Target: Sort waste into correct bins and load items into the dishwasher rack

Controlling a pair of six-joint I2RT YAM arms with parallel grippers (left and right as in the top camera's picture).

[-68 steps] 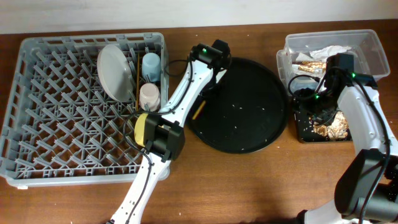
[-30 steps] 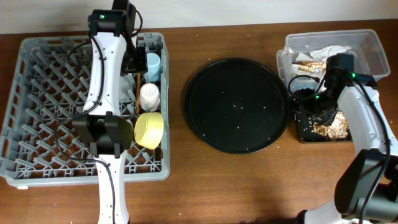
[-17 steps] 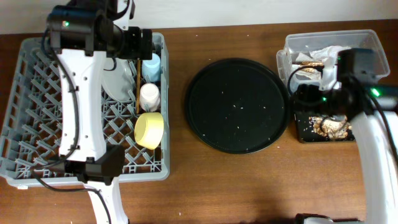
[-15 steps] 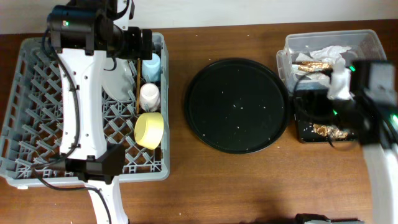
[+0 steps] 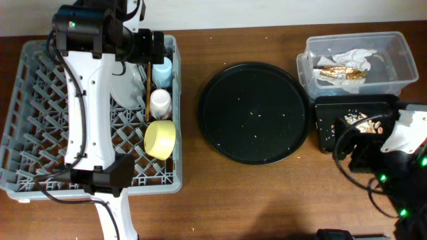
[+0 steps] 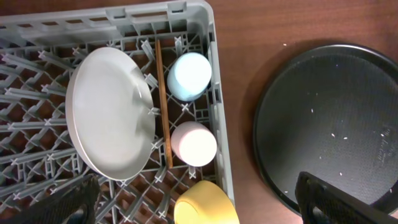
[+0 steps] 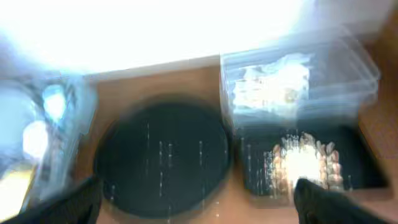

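The grey dishwasher rack (image 5: 40, 133) holds the white plate (image 6: 112, 112), chopsticks (image 6: 163, 106), blue cup (image 6: 189, 76), pink cup (image 6: 194, 143) and yellow bowl (image 6: 205, 205). My left gripper (image 5: 155, 45) hangs open high above them at the rack's back right, holding nothing. The clear tub (image 5: 393, 63) contains white napkins (image 5: 353, 57) and a gold wrapper (image 5: 340, 67). In front of it, the shallow black tray (image 5: 327, 110) carries brownish scraps (image 5: 363, 120). My right gripper (image 5: 363, 157) is open and empty, high above that tray. Its wrist view is blurred.
The large round black tray (image 5: 253, 113) lies between the rack and the bins, with only small crumbs on it. Bare wooden table runs along the front edge. The left arm's white links stretch over the rack's middle.
My right arm has risen high above the shallow black tray, and its jaws opened. My left gripper opened and has risen to high above the rack's back right.
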